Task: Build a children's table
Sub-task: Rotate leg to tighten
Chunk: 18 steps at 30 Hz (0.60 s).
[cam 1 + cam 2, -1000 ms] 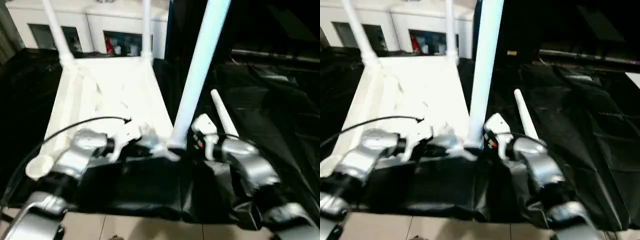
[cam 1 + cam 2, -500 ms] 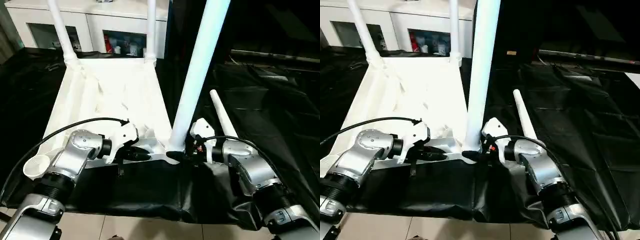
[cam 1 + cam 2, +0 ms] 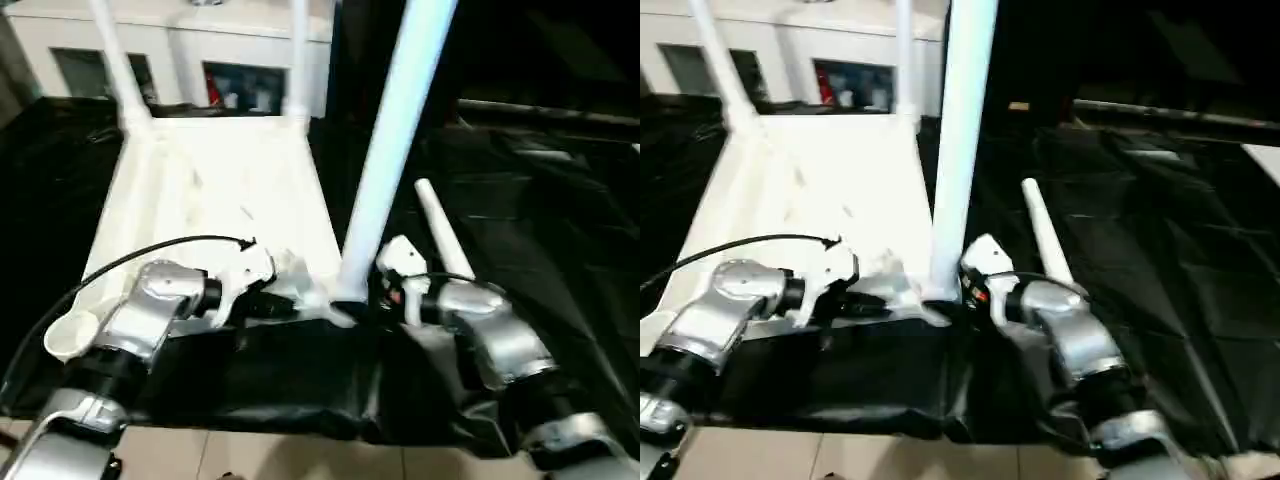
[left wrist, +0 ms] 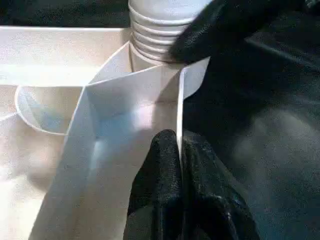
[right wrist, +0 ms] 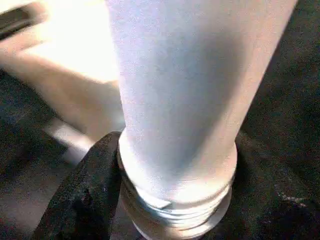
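The children's table top [image 3: 220, 190] lies upside down on the black cloth. Two white legs [image 3: 112, 60] [image 3: 297, 60] stand in its far corner sockets. A third leg [image 3: 395, 130] stands upright at the near right corner. My right gripper [image 3: 360, 300] is shut around this leg's threaded base [image 5: 175, 200], with one black finger [image 5: 90, 195] pressed against it. My left gripper [image 3: 285, 303] is shut on the top's thin near rim [image 4: 150, 85], pinching it between both fingers [image 4: 160, 170]. A fourth leg [image 3: 440, 230] lies loose on the cloth to the right.
The near left corner socket [image 3: 68, 335] is open. A white glass-door cabinet [image 3: 210, 60] stands behind the table. The black cloth [image 3: 540, 180] spreads wide to the right, with tiled floor [image 3: 250, 460] below its near edge.
My right gripper's fingers have closed in on the base of the near leg. My left gripper has kept its pinch on the rim. The view has shifted slightly.
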{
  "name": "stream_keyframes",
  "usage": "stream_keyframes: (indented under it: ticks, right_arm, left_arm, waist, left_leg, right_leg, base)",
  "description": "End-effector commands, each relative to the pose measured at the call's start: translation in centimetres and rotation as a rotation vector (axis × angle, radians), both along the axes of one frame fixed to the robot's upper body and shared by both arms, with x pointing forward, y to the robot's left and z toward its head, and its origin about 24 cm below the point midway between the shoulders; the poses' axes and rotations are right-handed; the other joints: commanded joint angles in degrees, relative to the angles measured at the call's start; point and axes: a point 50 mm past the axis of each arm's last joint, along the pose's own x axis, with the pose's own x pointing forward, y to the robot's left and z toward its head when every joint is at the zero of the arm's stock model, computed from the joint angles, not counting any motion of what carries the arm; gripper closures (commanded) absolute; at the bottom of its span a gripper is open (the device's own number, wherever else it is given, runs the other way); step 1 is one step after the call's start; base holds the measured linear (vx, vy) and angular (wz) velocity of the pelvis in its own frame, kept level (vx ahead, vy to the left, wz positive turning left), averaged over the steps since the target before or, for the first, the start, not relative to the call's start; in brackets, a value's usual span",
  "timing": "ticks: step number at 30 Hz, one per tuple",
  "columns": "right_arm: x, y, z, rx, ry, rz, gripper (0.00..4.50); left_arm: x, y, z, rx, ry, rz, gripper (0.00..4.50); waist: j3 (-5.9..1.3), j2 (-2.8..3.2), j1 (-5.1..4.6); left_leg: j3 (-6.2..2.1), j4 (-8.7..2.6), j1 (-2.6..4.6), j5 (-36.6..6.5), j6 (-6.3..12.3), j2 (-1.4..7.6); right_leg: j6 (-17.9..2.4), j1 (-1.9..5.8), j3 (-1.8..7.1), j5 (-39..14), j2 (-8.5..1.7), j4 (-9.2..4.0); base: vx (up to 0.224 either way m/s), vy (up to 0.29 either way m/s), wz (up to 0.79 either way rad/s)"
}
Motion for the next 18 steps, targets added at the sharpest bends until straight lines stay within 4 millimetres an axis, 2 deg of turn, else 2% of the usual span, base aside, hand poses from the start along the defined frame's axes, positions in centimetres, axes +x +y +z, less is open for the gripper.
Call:
stream_keyframes:
  ticks: [1,2,5,8,9,10,11,12,15,16,18]
  right_arm:
    - [0.1,-0.4,-1.9,-0.050,0.093,-0.188,1.76]
    - [0.1,-0.4,-1.9,-0.050,0.093,-0.188,1.76]
    - [0.4,1.5,-2.4,-0.033,0.125,-0.301,1.76]
    - [0.5,2.3,-2.2,-0.013,0.103,-0.274,1.76]
    - [0.5,2.4,-2.1,0.003,0.100,-0.269,1.41]
    - [0.6,2.4,-2.1,0.004,0.099,-0.269,1.21]
    - [0.6,2.5,-1.8,0.025,0.094,-0.267,1.07]
    - [0.7,2.5,-1.6,0.040,0.082,-0.249,1.04]
    - [1.0,2.2,-0.7,0.036,0.026,-0.187,0.78]
    - [1.0,2.2,-0.6,0.031,0.019,-0.179,0.62]
    - [1.0,1.7,-0.2,0.016,-0.002,-0.126,0.62]
  left_arm:
    - [0.5,-0.9,-1.1,-0.010,0.008,0.135,4.50]
    - [0.5,-0.9,-1.1,-0.010,0.008,0.135,4.50]
    - [1.1,-3.5,-1.4,-0.010,-0.008,0.203,4.50]
    - [1.0,-4.3,-1.4,0.011,-0.020,0.166,4.50]
    - [1.0,-4.3,-1.4,0.010,-0.017,0.161,4.50]
    - [1.0,-4.3,-1.4,0.010,-0.016,0.160,4.50]
    - [1.0,-4.2,-1.4,0.010,-0.014,0.155,4.50]
    - [1.0,-3.9,-1.4,0.011,-0.013,0.144,4.50]
    - [0.8,-2.9,-1.4,0.010,-0.012,0.116,4.50]
    - [0.7,-2.8,-1.4,0.010,-0.012,0.113,4.50]
    - [0.6,-2.3,-1.3,0.002,-0.009,0.088,4.50]
  waist:
    - [-2.66,-0.33,0.03]
    - [-2.71,-0.36,0.04]
    - [-2.77,-0.31,0.01]
    - [-3.01,-0.26,0.22]
    - [-3.07,-0.25,0.38]
    - [-3.12,-0.25,0.43]
    - [-3.12,0.32,0.47]
    - [-3.04,-0.02,0.42]
    - [-2.95,-0.06,0.43]
    - [-2.98,0.00,0.46]
    - [-3.02,-0.11,0.29]
  left_leg:
    - [-0.03,-3.93,0.72,-15.07,-1.81,0.95]
    - [0.05,-3.85,0.84,-15.00,-1.79,0.89]
    - [0.04,-3.82,0.67,-14.51,-1.52,0.86]
    - [0.05,-3.68,0.43,-12.47,-0.94,0.84]
    - [0.07,-3.60,0.23,-10.98,-0.24,0.76]
    - [0.11,-3.57,0.27,-10.68,-0.04,0.76]
    - [0.10,-3.53,0.36,-10.68,0.16,0.73]
    - [0.20,-3.55,0.39,-11.60,0.36,0.72]
    - [0.08,-3.77,0.35,-13.55,0.05,0.79]
    - [-0.01,-3.81,0.37,-13.74,-0.05,0.84]
    - [0.08,-3.70,0.28,-13.37,0.20,0.81]
  right_leg:
    - [-9.61,1.58,2.01,-15.30,-3.23,-5.25]
    - [-9.19,1.48,2.09,-15.22,-3.14,-5.44]
    - [-8.79,1.42,2.12,-13.67,-3.10,-5.39]
    - [-8.93,1.72,2.03,-9.39,-3.02,-5.04]
    - [-9.27,1.95,1.97,-5.61,-2.88,-4.71]
    - [-9.42,1.97,1.95,-4.59,-2.84,-4.65]
    - [-9.82,1.93,1.96,-3.46,-2.84,-4.56]
    - [-9.94,1.92,1.96,-3.98,-2.77,-4.79]
    - [-9.60,1.95,1.95,-7.77,-2.93,-5.08]
    - [-9.45,1.97,1.91,-8.22,-2.98,-5.09]
    - [-9.68,2.04,1.96,-7.69,-2.93,-5.08]
  base:
    - [0.000,0.000,0.00]
    - [0.000,0.000,0.00]
    - [0.000,0.000,0.00]
    - [0.000,0.000,0.00]
    - [0.000,0.000,0.00]
    - [0.000,0.000,0.00]
    - [0.000,0.000,0.00]
    - [0.000,0.000,0.00]
    - [0.000,0.000,0.00]
    - [0.000,0.000,0.00]
    - [0.000,0.000,0.00]
